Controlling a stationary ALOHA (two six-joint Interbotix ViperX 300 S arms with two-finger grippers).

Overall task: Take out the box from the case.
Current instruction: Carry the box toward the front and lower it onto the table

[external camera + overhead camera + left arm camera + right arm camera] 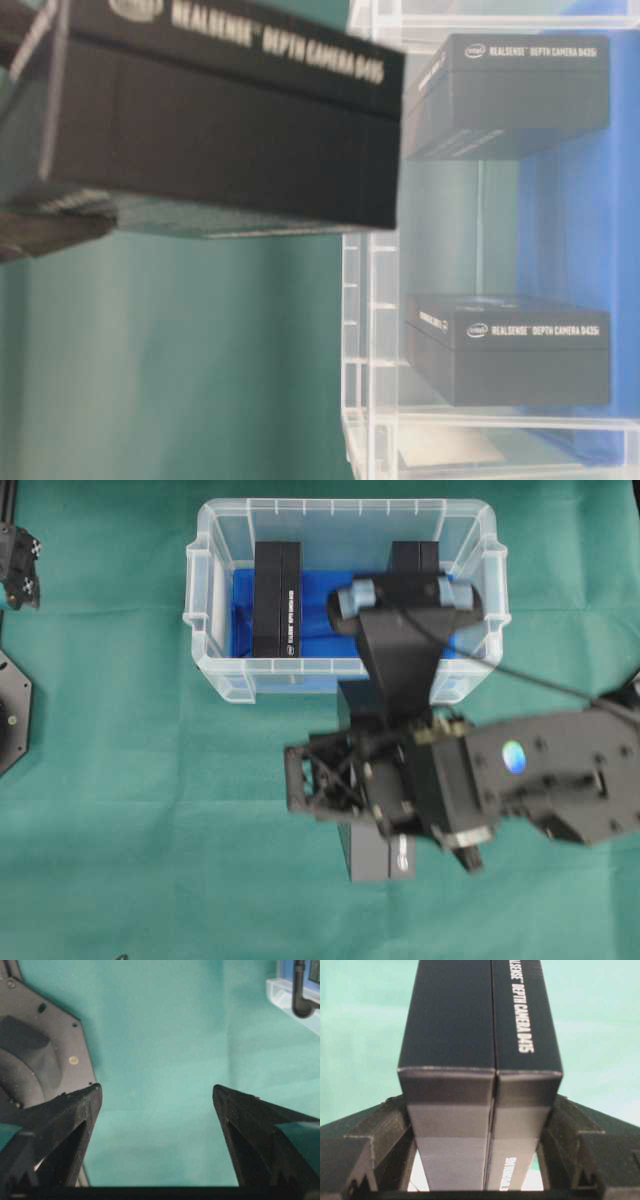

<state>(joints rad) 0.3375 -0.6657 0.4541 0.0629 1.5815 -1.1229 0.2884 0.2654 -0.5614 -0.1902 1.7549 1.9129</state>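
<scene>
The right gripper (480, 1160) clamps a black RealSense depth camera box (480, 1050) between its fingers, holding it outside the clear plastic case (215, 670) above the green tablecloth (150, 830), while two more such boxes (277, 598) remain on the blue lining (320, 600) inside. The hold sits at one end of a long box, so I judge it could pivot or slide out between the smooth pads if the arm swings quickly, and could land hard or on edge. The left gripper (157, 1105) hangs spread wide and empty over bare cloth, too far off to catch a slip.
</scene>
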